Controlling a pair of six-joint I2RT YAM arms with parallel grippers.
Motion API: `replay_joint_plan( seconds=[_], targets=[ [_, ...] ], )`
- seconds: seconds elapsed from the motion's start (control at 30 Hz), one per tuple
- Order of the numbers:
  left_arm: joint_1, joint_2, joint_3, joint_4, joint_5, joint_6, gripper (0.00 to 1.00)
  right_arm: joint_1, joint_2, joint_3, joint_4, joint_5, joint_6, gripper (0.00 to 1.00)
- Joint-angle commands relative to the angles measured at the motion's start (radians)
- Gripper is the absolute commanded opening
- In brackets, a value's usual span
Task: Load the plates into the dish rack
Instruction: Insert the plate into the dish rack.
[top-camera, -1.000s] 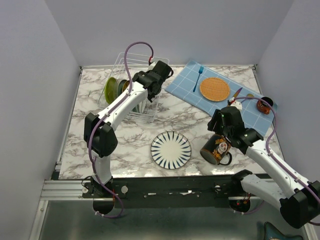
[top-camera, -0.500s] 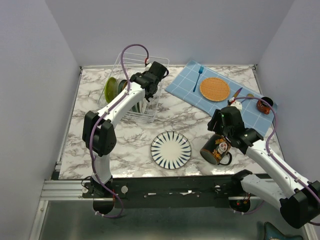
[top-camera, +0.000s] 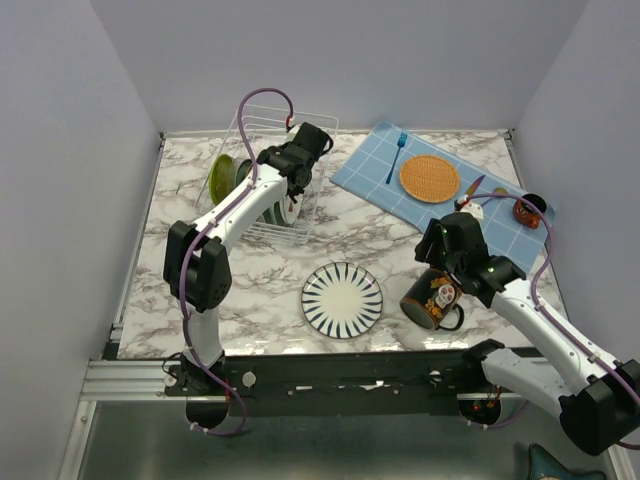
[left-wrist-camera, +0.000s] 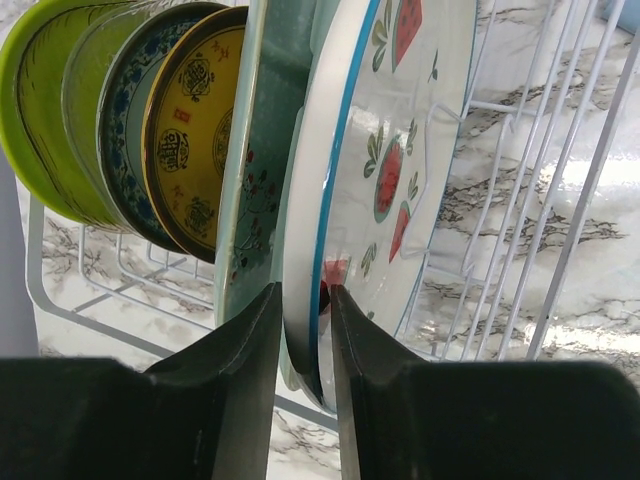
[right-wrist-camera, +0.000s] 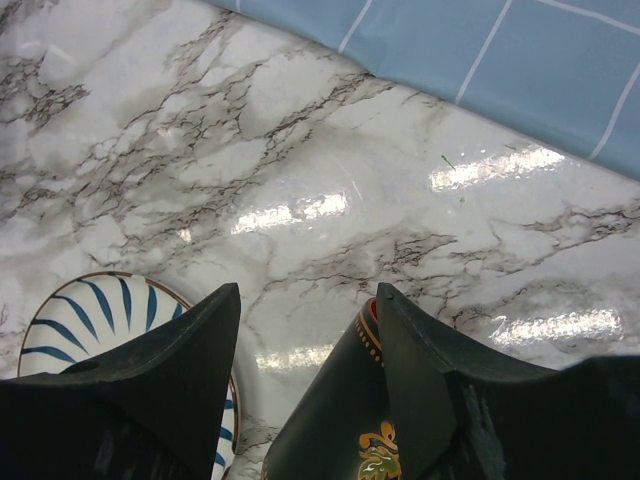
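The white wire dish rack (top-camera: 262, 190) holds several plates on edge. In the left wrist view they are a green one (left-wrist-camera: 40, 110), a teal-patterned one (left-wrist-camera: 122, 120), a yellow one (left-wrist-camera: 195, 130), a mint-green one (left-wrist-camera: 262, 150) and the white watermelon plate (left-wrist-camera: 400, 150). My left gripper (left-wrist-camera: 305, 300) is starting to open on the watermelon plate's upper rim inside the rack (left-wrist-camera: 560, 200). A white plate with blue stripes (top-camera: 342, 299) lies flat on the table. My right gripper (right-wrist-camera: 305, 300) is open and empty, just above the black mug (right-wrist-camera: 330, 430).
A blue checked cloth (top-camera: 440, 185) at the back right carries an orange woven mat (top-camera: 429, 178), a blue fork (top-camera: 396, 155) and small items near its right end. The black decorated mug (top-camera: 432, 298) lies right of the striped plate.
My left gripper has moved left and deeper into the rack with the watermelon plate. The right arm has barely moved.
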Motion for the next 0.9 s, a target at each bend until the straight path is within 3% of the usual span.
replay_joint_plan(
  seconds=[0.0, 0.3, 0.7, 0.83, 0.87],
  targets=[
    [0.006, -0.037, -0.004, 0.017, -0.012, 0.006, 0.35, 0.004, 0.009, 0.001, 0.007, -0.019, -0.001, 0.65],
    [0.006, -0.076, 0.022, 0.005, -0.061, 0.009, 0.54, 0.004, 0.014, -0.001, 0.007, -0.028, 0.007, 0.66],
    [0.006, -0.197, -0.009, 0.103, -0.019, 0.027, 0.64, 0.004, 0.001, -0.010, 0.007, -0.022, 0.012, 0.66],
    [0.007, -0.327, -0.148, 0.243, 0.034, 0.047, 0.79, 0.004, 0.018, -0.005, 0.020, -0.031, -0.016, 0.66],
    [0.007, -0.345, -0.164, 0.276, 0.048, 0.047, 0.87, 0.004, 0.029, 0.005, 0.022, -0.046, -0.025, 0.66]
  ],
)
